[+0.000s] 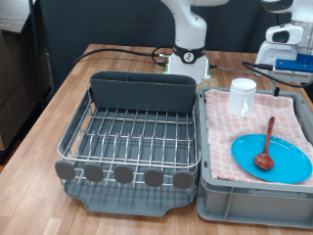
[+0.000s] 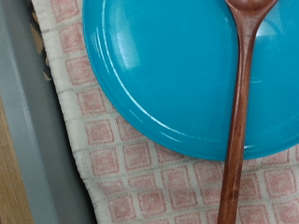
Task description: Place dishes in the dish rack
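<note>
Grey crate (image 1: 210, 201) with pink checked cloth (image 1: 223, 132)

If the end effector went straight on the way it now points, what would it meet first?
Probably the blue plate, which fills most of the wrist view, or the wooden spoon lying across it. Both rest on the pink checked cloth. Depth is unclear, and the end effector itself shows in neither view.

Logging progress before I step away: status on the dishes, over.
Gripper out of frame in both views. Blue plate, wooden spoon lying on it, white cup all in cloth-lined crate. Dish rack holds nothing. No obstruction seen.
</note>
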